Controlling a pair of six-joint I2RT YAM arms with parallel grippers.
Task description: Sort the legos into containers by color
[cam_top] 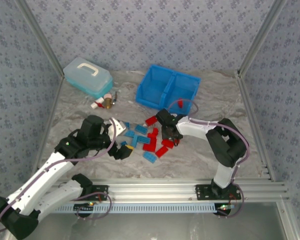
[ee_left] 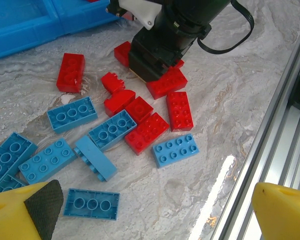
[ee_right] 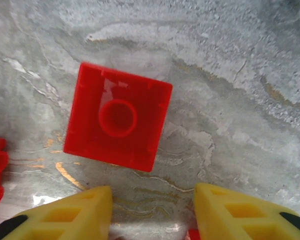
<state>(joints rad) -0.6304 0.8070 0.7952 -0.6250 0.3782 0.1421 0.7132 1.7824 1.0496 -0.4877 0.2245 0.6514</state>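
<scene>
Red and blue legos [cam_top: 146, 139] lie scattered mid-table between the two arms. My left gripper [cam_top: 123, 150] hovers open at the pile's left edge. Between its yellow fingertips [ee_left: 20, 212] there is a blue brick on the table, with blue bricks [ee_left: 176, 150] and red bricks [ee_left: 147, 132] lying beyond them. My right gripper [cam_top: 170, 135] points down into the red bricks, and its black wrist [ee_left: 162, 42] stands over them. It [ee_right: 152, 215] is open, with an upside-down square red brick [ee_right: 117, 122] lying just past its fingertips. The bright blue two-compartment bin [cam_top: 168, 87] stands behind the pile.
A pale blue lidded box [cam_top: 87, 77] with a white handle sits at the back left. Small red-white and brass items [cam_top: 105, 102] lie in front of it. An aluminium rail [cam_top: 190, 190] runs along the near table edge [ee_left: 290, 125].
</scene>
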